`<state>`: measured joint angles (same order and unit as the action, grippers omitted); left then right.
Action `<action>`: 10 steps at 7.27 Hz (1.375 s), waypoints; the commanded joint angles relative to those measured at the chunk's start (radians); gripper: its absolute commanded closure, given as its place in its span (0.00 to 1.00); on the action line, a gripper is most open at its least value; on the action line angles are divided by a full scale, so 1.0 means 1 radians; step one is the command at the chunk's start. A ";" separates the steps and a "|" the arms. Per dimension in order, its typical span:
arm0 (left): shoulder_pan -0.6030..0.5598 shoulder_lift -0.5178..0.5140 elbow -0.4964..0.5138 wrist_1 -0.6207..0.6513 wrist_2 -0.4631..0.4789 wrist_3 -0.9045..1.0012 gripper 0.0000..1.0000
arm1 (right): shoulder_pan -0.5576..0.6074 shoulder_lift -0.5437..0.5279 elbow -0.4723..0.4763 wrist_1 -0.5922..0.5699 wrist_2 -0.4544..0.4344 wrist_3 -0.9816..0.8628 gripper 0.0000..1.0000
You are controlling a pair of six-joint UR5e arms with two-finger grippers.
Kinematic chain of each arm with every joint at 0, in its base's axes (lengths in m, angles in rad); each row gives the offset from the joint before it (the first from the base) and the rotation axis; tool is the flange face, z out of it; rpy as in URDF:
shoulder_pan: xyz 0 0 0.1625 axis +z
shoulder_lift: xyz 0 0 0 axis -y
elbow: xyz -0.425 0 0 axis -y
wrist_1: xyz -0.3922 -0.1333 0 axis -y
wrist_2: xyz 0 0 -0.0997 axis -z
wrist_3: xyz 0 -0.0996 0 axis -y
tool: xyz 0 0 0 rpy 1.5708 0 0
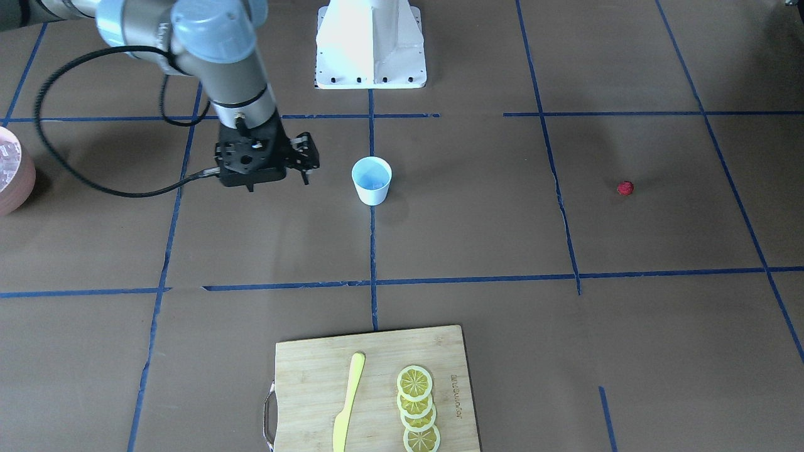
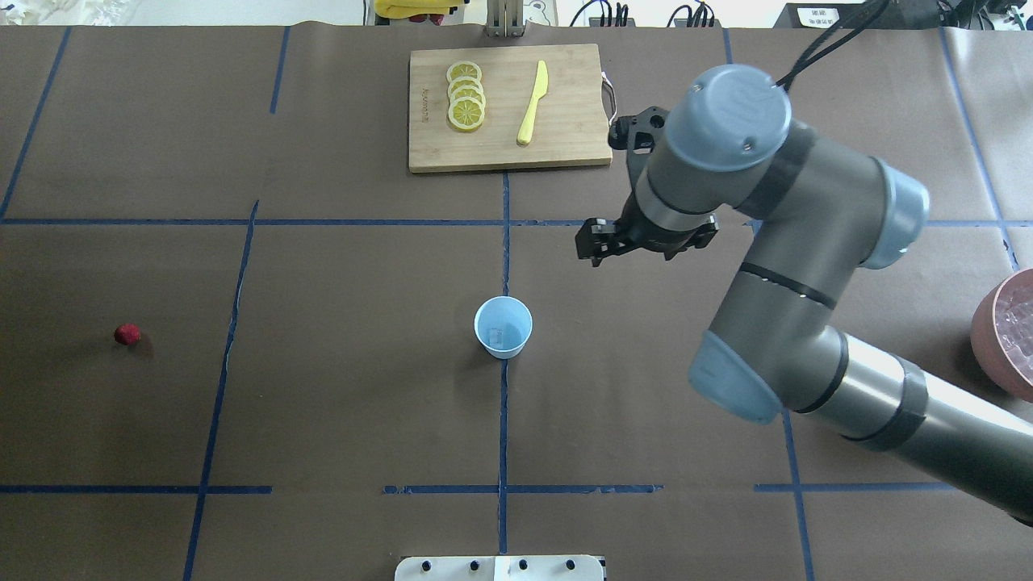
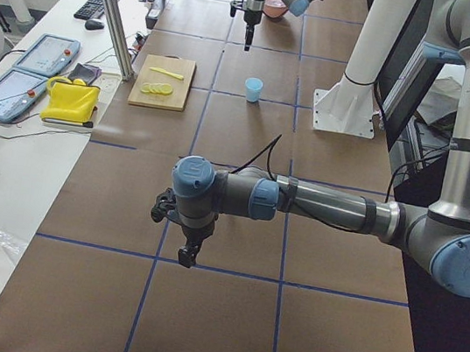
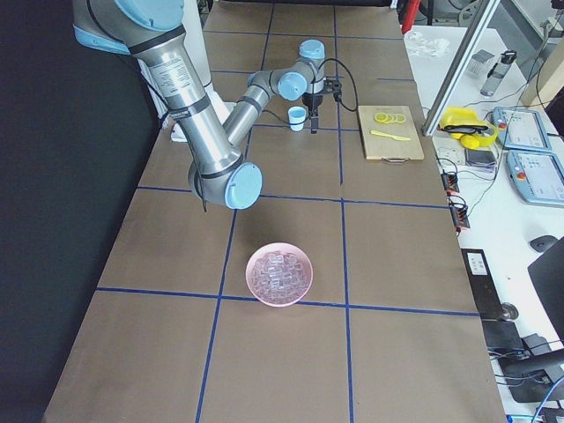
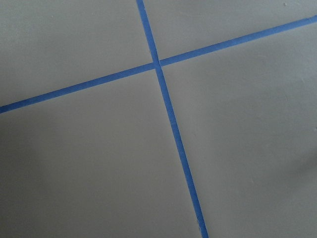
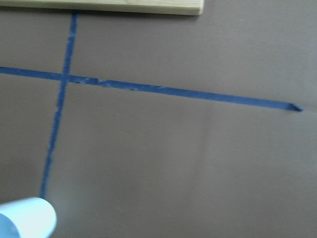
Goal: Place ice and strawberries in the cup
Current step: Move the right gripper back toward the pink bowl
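Observation:
The pale-blue cup (image 2: 504,352) stands at the table's middle, also in the front view (image 1: 372,196), with one clear ice cube (image 2: 502,333) inside. More ice (image 4: 279,271) fills the pinkish bowl (image 4: 280,302). The dark-red strawberry (image 2: 127,333) lies alone far on the robot's left (image 1: 625,188). My right gripper (image 2: 613,246) hangs above the table beside the cup, toward the cutting board, fingers apart and empty (image 1: 289,176). My left gripper (image 3: 189,258) hovers low over bare table far from the cup; I cannot tell whether it is open or shut.
A wooden cutting board (image 2: 573,97) at the far edge carries lemon slices (image 2: 466,95) and a yellow knife (image 2: 533,103). The bowl sits at the robot's right table end (image 2: 980,331). Blue tape lines cross the brown table. The robot's white base (image 1: 370,44) is behind the cup.

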<state>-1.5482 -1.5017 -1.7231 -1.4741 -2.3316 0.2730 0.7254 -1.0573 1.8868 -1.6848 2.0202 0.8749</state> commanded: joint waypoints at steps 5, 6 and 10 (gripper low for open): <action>0.014 0.000 -0.001 0.000 0.000 -0.002 0.00 | 0.467 -0.560 0.127 0.011 0.219 -1.177 0.01; 0.014 0.000 -0.001 0.000 0.000 -0.002 0.00 | 0.479 -0.610 0.127 0.014 0.218 -1.279 0.02; 0.014 0.001 -0.001 0.000 0.000 -0.002 0.00 | 0.488 -0.824 0.095 0.289 0.213 -1.412 0.02</action>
<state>-1.5340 -1.5004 -1.7237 -1.4741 -2.3317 0.2715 1.2126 -1.8148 2.0029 -1.5161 2.2341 -0.5286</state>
